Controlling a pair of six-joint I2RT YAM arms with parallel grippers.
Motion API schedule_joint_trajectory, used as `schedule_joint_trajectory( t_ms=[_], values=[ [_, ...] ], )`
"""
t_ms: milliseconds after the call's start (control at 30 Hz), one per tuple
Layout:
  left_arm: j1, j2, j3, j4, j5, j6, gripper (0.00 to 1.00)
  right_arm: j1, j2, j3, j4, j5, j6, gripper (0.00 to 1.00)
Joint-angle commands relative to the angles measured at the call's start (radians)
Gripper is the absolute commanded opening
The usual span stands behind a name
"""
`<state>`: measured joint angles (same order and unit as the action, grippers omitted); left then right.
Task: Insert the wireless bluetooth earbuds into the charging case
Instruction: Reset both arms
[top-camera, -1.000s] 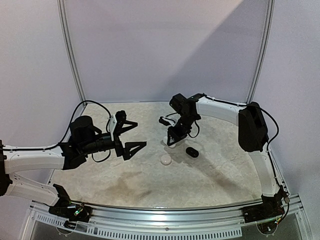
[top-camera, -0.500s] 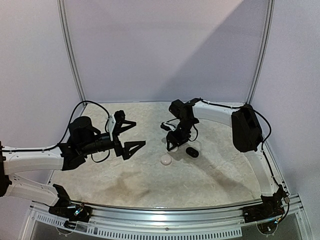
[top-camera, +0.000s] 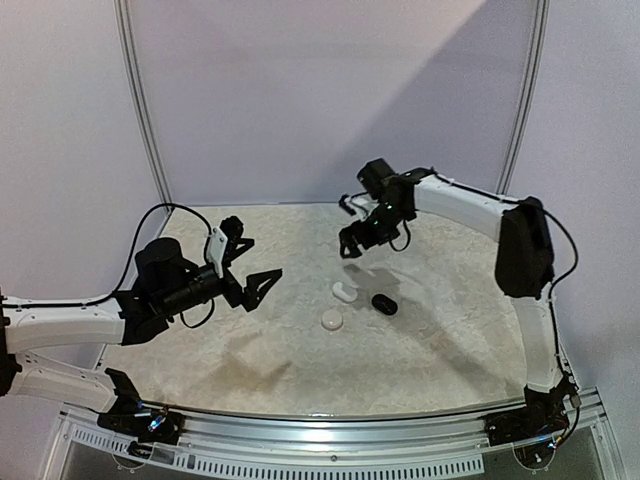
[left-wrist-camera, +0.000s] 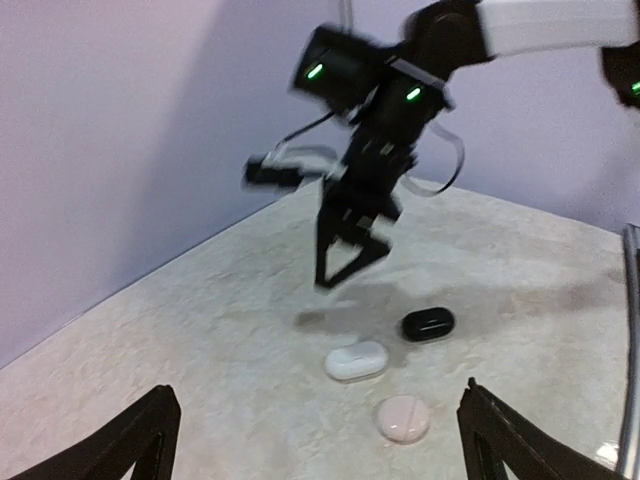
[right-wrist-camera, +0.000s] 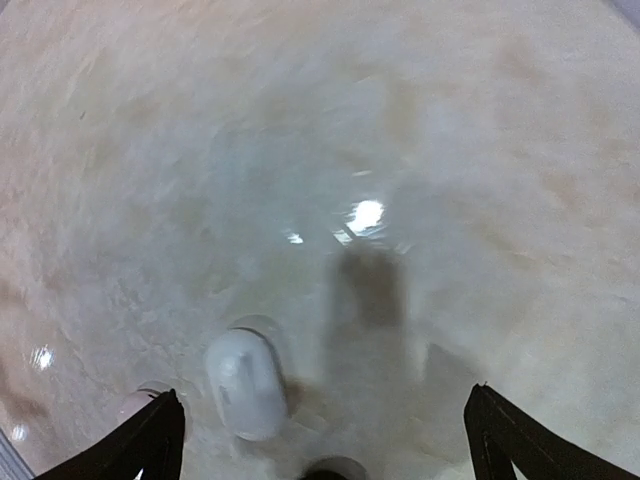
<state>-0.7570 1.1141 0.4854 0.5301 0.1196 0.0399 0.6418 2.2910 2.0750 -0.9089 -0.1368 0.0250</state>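
Observation:
Three closed charging cases lie mid-table: a white oval one (top-camera: 343, 292) (left-wrist-camera: 356, 361) (right-wrist-camera: 245, 385), a black oval one (top-camera: 384, 304) (left-wrist-camera: 428, 324) and a round pinkish one (top-camera: 331, 320) (left-wrist-camera: 403, 418). No earbuds show in any view. My right gripper (top-camera: 352, 247) (right-wrist-camera: 320, 440) hangs open above and just behind the white case, with nothing between its fingers. My left gripper (top-camera: 262, 257) (left-wrist-camera: 318, 440) is open and empty to the left of the cases, pointing toward them.
The pale stone-patterned tabletop (top-camera: 300, 360) is bounded by purple walls at the back and sides and a metal rail along the near edge. The right arm's dark shadow falls on the table just behind the white case.
My right gripper has opened and risen up and back from the white case, which now lies free on the table. The left arm has drifted slightly left and down.

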Motion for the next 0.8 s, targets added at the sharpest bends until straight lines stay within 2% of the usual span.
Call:
schedule_joint_trajectory(
  t_ms=[0,67,167,267,500,667,767],
  values=[
    [0.029,-0.041,-0.048,-0.072,-0.283,0.006,0.99,-0.175,-0.322,-0.267,0.355,0.217,0.134,0.99],
    [0.087,-0.059,-0.050,-0.118,-0.316,-0.022,0.99,-0.275,-0.420,-0.446,0.485,0.208,0.205,0.99],
    [0.191,-0.087,-0.064,-0.163,-0.352,-0.061,0.99,-0.423,-0.553,-0.648,0.569,0.205,0.323,0.99],
    [0.321,-0.123,-0.086,-0.208,-0.372,-0.100,0.99,-0.510,-0.687,-0.876,0.682,0.277,0.344,0.99],
    [0.528,-0.212,-0.126,-0.201,-0.282,-0.058,0.99,-0.539,-1.017,-1.291,0.884,0.405,0.282,0.99],
    [0.650,-0.279,-0.216,-0.225,-0.271,-0.050,0.99,-0.539,-1.221,-1.591,1.082,0.496,0.310,0.99],
    [0.703,-0.308,-0.246,-0.228,-0.231,-0.060,0.99,-0.539,-1.314,-1.693,1.140,0.568,0.364,0.99]
  ],
)
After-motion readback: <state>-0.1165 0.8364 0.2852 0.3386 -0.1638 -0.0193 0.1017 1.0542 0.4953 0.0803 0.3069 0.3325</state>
